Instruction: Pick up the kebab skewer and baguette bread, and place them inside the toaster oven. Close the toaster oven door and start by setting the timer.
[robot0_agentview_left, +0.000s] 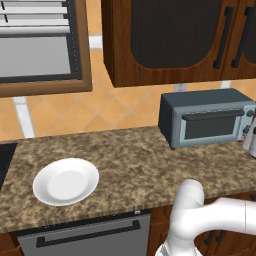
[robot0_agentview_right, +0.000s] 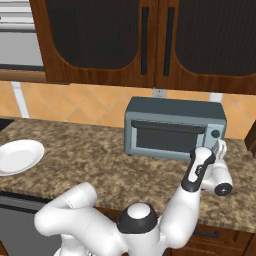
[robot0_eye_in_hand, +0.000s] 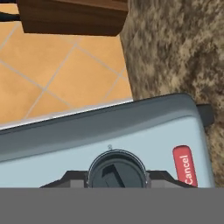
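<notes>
One dial (robot0_eye_in_hand: 116, 169) on the toaster oven (robot0_agentview_left: 207, 117) sits between our gripper (robot0_eye_in_hand: 116, 183) tips, which look clamped on it; we judge a slipping twist could leave the timer unset.

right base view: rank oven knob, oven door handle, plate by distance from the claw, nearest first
1. Knob: on the oven's right panel, right at the claw.
2. Door handle: bar along the top of the shut door, left of the claw.
3. Plate: far left on the counter, bare.
</notes>
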